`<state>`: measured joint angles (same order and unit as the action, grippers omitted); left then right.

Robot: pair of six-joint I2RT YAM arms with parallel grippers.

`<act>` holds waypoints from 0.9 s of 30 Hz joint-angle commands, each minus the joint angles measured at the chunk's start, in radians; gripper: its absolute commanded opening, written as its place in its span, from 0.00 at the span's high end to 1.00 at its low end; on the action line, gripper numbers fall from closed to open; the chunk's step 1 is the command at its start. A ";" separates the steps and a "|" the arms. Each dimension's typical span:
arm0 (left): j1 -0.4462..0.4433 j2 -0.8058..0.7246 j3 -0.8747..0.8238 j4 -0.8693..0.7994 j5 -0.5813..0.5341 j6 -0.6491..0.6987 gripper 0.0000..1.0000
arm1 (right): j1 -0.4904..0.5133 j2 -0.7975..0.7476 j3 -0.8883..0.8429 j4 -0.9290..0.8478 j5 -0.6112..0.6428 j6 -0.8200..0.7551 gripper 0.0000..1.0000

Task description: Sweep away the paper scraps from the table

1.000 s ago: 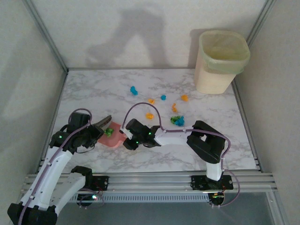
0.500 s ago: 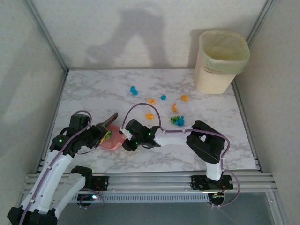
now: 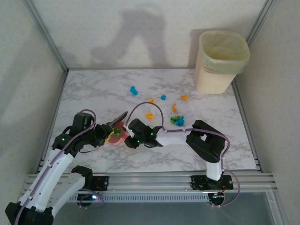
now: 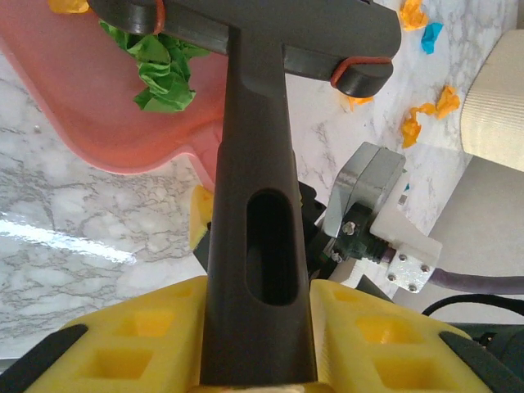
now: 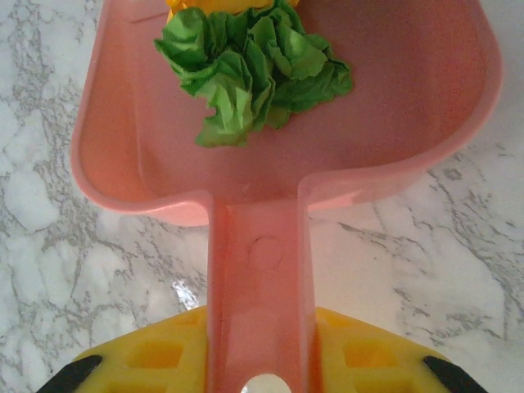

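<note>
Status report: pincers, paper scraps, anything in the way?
Left pincer shut on hand brush; right pincer shut on pink dustpan. Green scrap in dustpan; other scraps on table. Waste bin far right, not obstructing.

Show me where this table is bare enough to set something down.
Bare: the far-left table between its left edge and the blue scrap; also the strip before the bin. Crowded: the middle paper scraps and around the dustpan.

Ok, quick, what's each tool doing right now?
Left tool: shut on the hand brush handle.
Right tool: shut on the pink dustpan handle.
</note>
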<state>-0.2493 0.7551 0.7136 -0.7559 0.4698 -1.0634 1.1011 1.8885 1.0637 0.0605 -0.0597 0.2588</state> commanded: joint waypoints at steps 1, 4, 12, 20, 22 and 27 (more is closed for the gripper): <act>-0.015 0.009 -0.002 0.022 0.024 -0.006 1.00 | -0.016 -0.028 -0.048 0.004 0.063 0.033 1.00; -0.016 0.015 0.012 0.031 0.018 0.004 1.00 | -0.016 -0.048 -0.076 0.042 0.079 0.029 1.00; -0.016 0.025 0.050 0.092 0.012 0.025 1.00 | -0.016 -0.103 -0.145 0.128 0.113 0.016 1.00; -0.016 0.050 0.093 0.132 0.012 0.027 1.00 | -0.016 -0.154 -0.210 0.215 0.137 0.003 1.00; -0.015 0.059 0.108 0.140 0.013 0.028 1.00 | -0.015 -0.166 -0.229 0.244 0.136 -0.001 1.00; -0.018 0.080 0.120 0.148 0.009 0.036 1.00 | -0.014 -0.185 -0.254 0.280 0.148 -0.013 1.00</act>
<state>-0.2550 0.8318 0.7925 -0.6498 0.4755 -1.0508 1.0943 1.7382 0.8227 0.2707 0.0608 0.2619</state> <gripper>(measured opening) 0.326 0.273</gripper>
